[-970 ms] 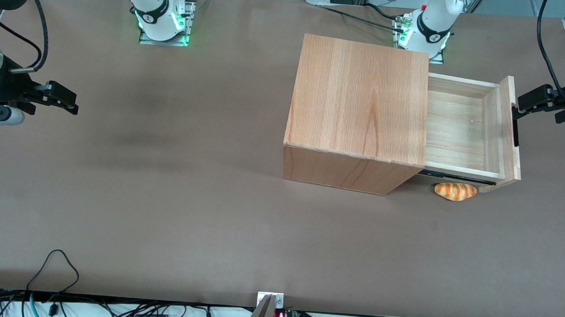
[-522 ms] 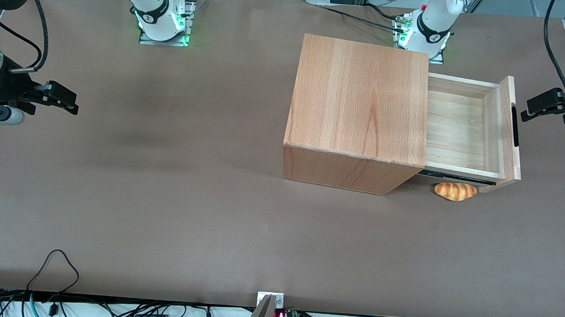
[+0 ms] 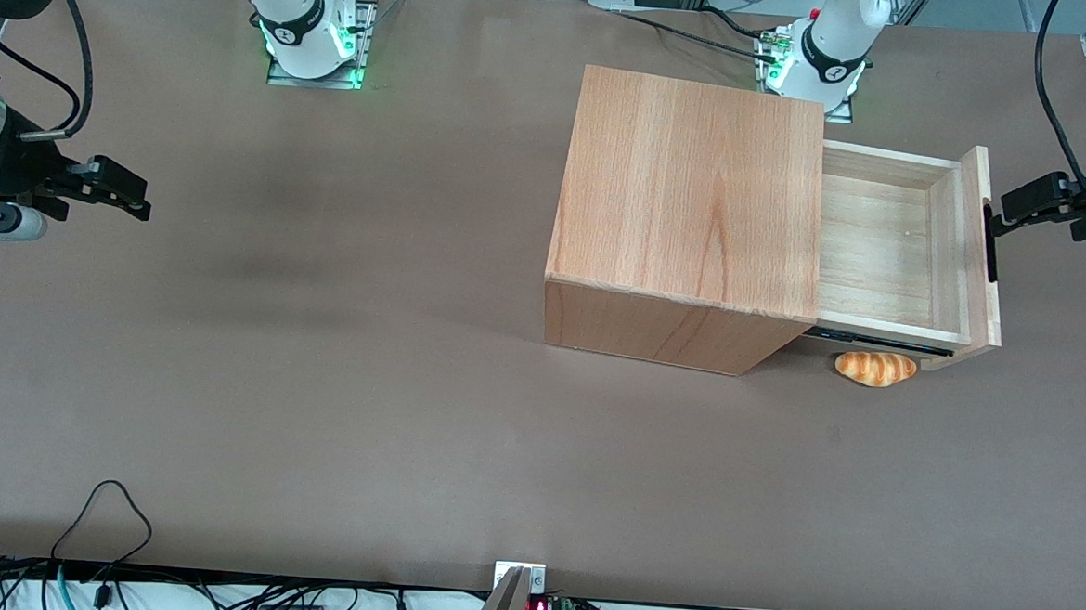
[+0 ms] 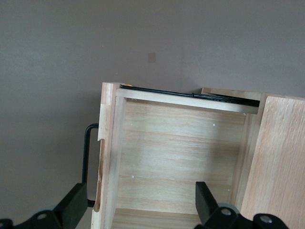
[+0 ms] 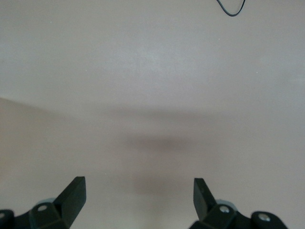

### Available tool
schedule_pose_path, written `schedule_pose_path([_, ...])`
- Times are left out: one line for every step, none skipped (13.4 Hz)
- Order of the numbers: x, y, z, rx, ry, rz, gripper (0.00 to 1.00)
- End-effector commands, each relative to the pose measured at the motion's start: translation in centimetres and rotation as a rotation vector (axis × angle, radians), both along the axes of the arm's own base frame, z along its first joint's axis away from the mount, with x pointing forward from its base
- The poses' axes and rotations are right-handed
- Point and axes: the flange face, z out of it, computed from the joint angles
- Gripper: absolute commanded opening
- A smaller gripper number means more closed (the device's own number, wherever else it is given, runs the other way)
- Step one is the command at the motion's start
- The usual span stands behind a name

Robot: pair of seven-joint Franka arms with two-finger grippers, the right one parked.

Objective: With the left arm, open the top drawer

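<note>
While the top drawer point(image 3: 899, 245) is sitting pulled out of the wooden cabinet point(image 3: 692, 211) toward the working arm's end of the bench point(image 3: 316, 377), the left arm's end effector point(image 3: 1008, 211) is hovering right at the black handle point(image 3: 990, 241), fingers point(image 4: 76, 206) spread wide, gripping nothing. A bread roll point(image 3: 874, 368) is lying on the bench just beside the drawer, nearer the front camera.

The front view looks down from high above the whole table point(image 3: 316, 377). The left wrist view, close, apparently looks down over the gripper point(image 4: 138, 210) into the top drawer point(image 4: 176, 152), which both views share.
</note>
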Motion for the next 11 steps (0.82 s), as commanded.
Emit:
schedule_pose_path([-0.5,0.0,0.9,0.011,-0.008,0.011,1.00])
schedule_pose_path([-0.7,0.0,0.6,0.010,0.000,0.013,1.00])
schedule_pose_path([-1.0,0.0,0.4,0.010,0.003,0.013,1.00])
schedule_pose_path([-1.1,-0.2,0.3,0.011,0.003,0.009,1.00])
schedule_pose_path([-1.2,-0.4,0.5,0.016,0.000,0.003,1.00])
schedule_pose_path([-1.2,-1.2,0.5,0.037,-0.001,-0.015,1.00])
schedule_pose_path([-1.4,-1.3,0.7,0.046,-0.001,-0.029,1.00])
schedule_pose_path([-1.8,-1.2,1.2,0.046,-0.004,-0.030,1.00])
schedule_pose_path([-1.9,-1.2,1.2,0.046,-0.004,-0.030,1.00])
schedule_pose_path([-1.9,-1.2,1.3,0.046,-0.004,-0.031,1.00])
schedule_pose_path([-1.9,-1.2,1.3,0.046,-0.004,-0.031,1.00])
